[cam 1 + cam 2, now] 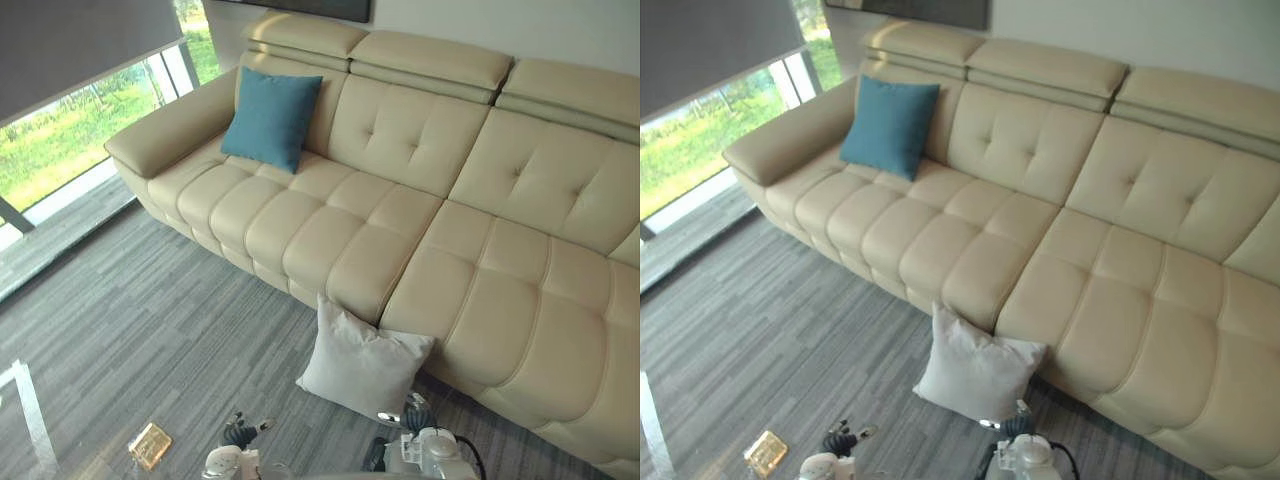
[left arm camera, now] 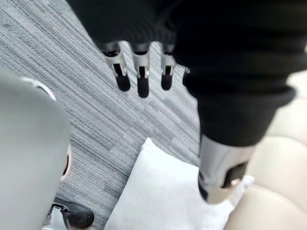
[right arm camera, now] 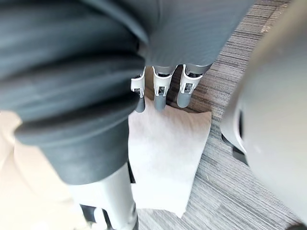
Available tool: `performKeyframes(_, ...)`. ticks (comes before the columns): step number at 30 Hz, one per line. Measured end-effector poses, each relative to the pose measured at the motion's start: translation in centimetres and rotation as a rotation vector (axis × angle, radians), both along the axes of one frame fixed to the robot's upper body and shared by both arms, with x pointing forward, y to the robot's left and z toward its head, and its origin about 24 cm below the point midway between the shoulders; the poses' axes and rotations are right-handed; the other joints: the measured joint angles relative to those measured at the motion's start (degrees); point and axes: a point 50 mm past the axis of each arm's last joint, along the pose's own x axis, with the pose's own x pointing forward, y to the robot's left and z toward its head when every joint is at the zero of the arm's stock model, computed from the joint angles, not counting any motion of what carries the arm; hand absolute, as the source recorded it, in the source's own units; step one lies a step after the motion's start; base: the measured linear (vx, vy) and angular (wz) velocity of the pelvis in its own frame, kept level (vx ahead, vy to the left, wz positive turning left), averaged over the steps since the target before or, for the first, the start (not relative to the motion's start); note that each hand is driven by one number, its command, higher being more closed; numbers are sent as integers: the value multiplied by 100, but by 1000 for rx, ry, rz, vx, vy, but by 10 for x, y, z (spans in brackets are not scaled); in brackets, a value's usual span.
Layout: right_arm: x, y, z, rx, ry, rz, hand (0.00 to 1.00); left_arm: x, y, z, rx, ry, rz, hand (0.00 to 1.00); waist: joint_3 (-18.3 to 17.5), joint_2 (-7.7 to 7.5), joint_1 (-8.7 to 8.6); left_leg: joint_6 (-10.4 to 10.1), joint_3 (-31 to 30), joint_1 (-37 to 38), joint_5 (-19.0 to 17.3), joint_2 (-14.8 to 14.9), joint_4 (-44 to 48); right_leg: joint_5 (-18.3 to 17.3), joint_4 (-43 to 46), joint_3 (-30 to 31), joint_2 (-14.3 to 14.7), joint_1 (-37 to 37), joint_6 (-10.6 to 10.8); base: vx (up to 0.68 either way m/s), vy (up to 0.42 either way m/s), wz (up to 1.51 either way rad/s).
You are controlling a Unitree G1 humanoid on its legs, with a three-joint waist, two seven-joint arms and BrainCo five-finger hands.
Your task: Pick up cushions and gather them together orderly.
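Observation:
A white cushion [image 1: 362, 362] stands on the grey carpet, leaning against the front of the cream sofa [image 1: 470, 290]. A blue cushion [image 1: 272, 118] rests upright against the sofa's backrest at its left end, by the armrest. My left hand [image 1: 238, 432] hangs low over the carpet, left of the white cushion and apart from it. Its fingers [image 2: 139, 72] are straight and hold nothing, with the white cushion [image 2: 168, 191] beyond them. My right hand [image 1: 415, 410] hovers just in front of the white cushion's lower right corner. Its fingers [image 3: 160, 88] are straight above the white cushion [image 3: 168, 143].
A brass floor plate [image 1: 150, 445] lies in the carpet at the lower left. A tall window [image 1: 70, 130] with a grey blind runs along the left. Open carpet [image 1: 150, 320] stretches in front of the sofa's left half.

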Motion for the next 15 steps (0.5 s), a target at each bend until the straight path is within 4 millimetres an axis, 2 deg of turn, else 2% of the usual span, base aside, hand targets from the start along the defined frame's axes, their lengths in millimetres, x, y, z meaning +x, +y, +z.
performKeyframes(1, -2, -1, 0, -4, 5, -3, 0, 1, 1, 1, 5, -5, 0, 0, 16, -28, 5, -56, -102, -269, 36, 172, 727, -60, -126, 30, 65, 156, -25, 132, -62, -18)
performKeyframes(3, -3, -3, -1, -9, 11, -6, 0, 0, 4, 1, 12, -11, 7, 0, 23, -41, 35, -199, -363, -490, -208, 268, 1125, -102, -222, 158, 126, 276, -38, 94, -5, -30)
performKeyframes(5, -6, -6, -2, -17, 17, -21, 0, 1, 5, 3, 16, -31, 15, 0, 34, -60, 80, -149, -778, -842, -471, 137, 875, -115, -267, 452, 163, 306, 3, 112, 97, -62)
performKeyframes(6, -6, -6, -2, -17, 17, -21, 0, 2, 6, 4, 18, -35, 21, 0, 43, -75, 100, -113, -949, -939, -490, 67, 763, -115, -270, 566, 163, 304, 22, 97, 144, -80)
performKeyframes(8, -5, -4, -1, -15, 15, -19, 0, 5, 8, 5, 20, -51, 29, 0, 69, -118, 153, -76, -1698, -1212, -465, -190, 362, -148, -240, 1004, 160, 290, 154, 84, 209, -96)
performKeyframes(9, -7, -4, -2, -17, 20, -18, 0, 5, 6, 5, 16, -53, 32, 0, 72, -113, 156, -194, -2066, -1280, -331, -266, 125, -171, -153, 1169, 164, 263, 232, 75, 249, -117)
performKeyframes(10, -8, -3, -2, -20, 23, -8, 0, 4, 9, 5, 18, -50, 44, 0, 43, -118, 172, -240, -2004, -1148, -146, -377, 79, -174, -44, 1465, 167, 186, 432, 97, 241, -98)
performKeyframes(11, -9, -1, -3, -17, 22, -9, 0, 2, 13, 5, 29, -41, 44, 0, -48, -205, 90, -182, -1843, -1094, -148, -436, -15, -91, -181, 1582, 114, 214, 510, 109, 237, -74)
performKeyframes(15, -18, 2, -6, -6, 49, -14, 0, 0, 19, 4, 39, -29, 53, 0, -157, -355, 134, -86, -1414, -965, -174, -538, -119, 163, -599, 1909, 51, 262, 643, 168, 219, -51)
